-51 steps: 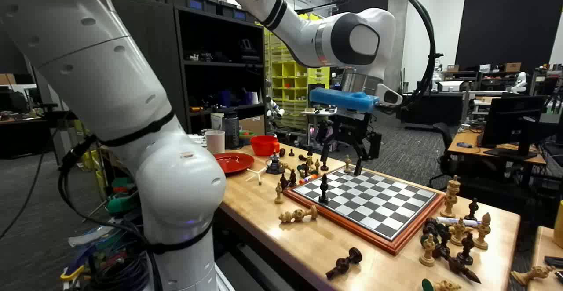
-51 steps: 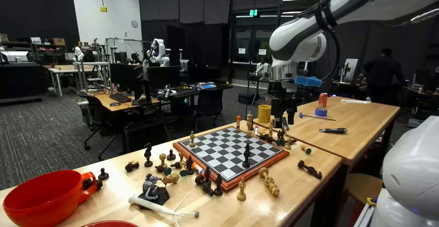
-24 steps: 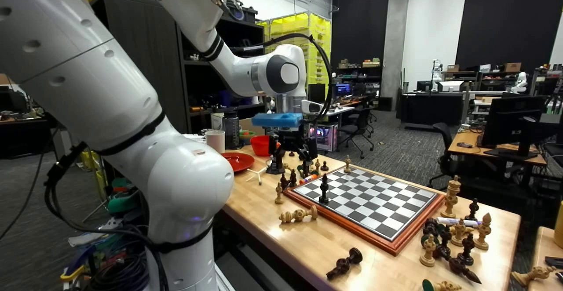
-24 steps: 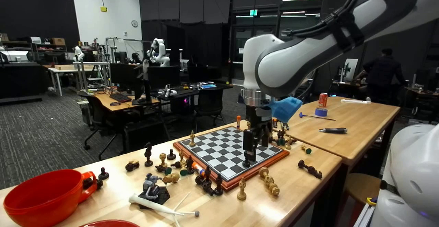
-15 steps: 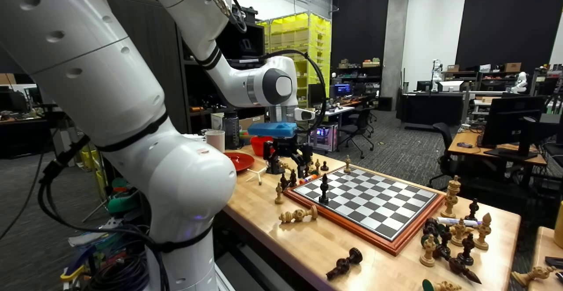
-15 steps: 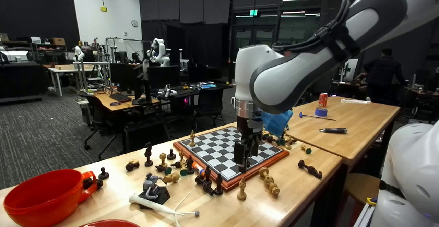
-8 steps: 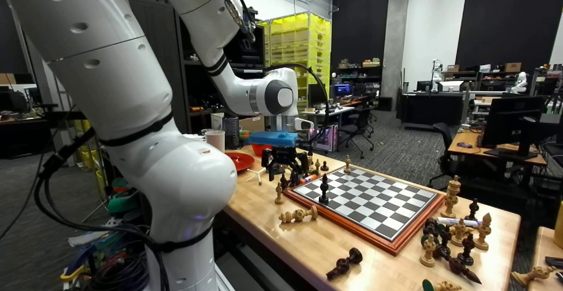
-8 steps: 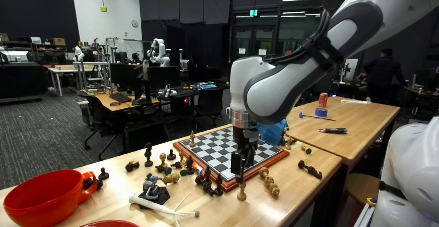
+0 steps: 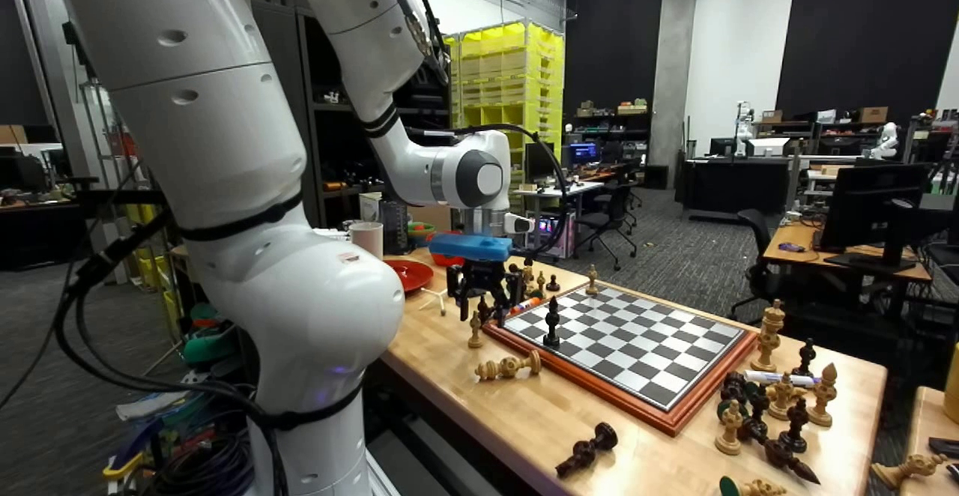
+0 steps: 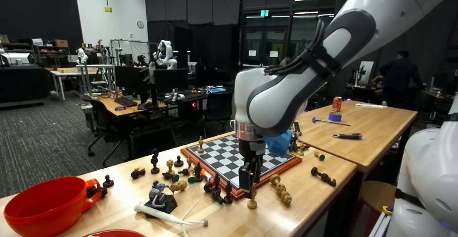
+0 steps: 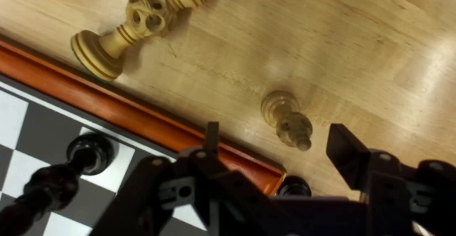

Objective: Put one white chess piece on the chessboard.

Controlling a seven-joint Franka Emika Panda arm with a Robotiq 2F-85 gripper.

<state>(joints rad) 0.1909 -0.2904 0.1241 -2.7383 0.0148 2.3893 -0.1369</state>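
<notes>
A light wooden (white) chess piece (image 11: 286, 122) stands upright on the table beside the chessboard's corner. It also shows in both exterior views (image 9: 475, 335) (image 10: 252, 203). My gripper (image 11: 272, 136) is open and empty, pointing down just above this piece, which appears between the spread fingers in the wrist view; it also shows in both exterior views (image 9: 482, 318) (image 10: 247, 193). The chessboard (image 9: 644, 339) with its reddish-brown frame (image 11: 107, 102) lies alongside. On it stand a dark piece (image 9: 552, 324) and a light piece (image 10: 200, 146). A larger light piece (image 11: 151, 15) lies on its side nearby.
Several dark pieces (image 10: 214, 192) stand or lie close to the board's corner, one (image 11: 294, 186) by the gripper. A glue stick (image 10: 206, 175), a small figure (image 10: 157, 196) and a red cup (image 10: 50, 204) are farther along. More pieces (image 9: 783, 398) crowd the board's opposite end.
My gripper has crossed from beyond the board to its corner, then lowered toward the standing light piece, and has begun to close. The pieces have not moved.
</notes>
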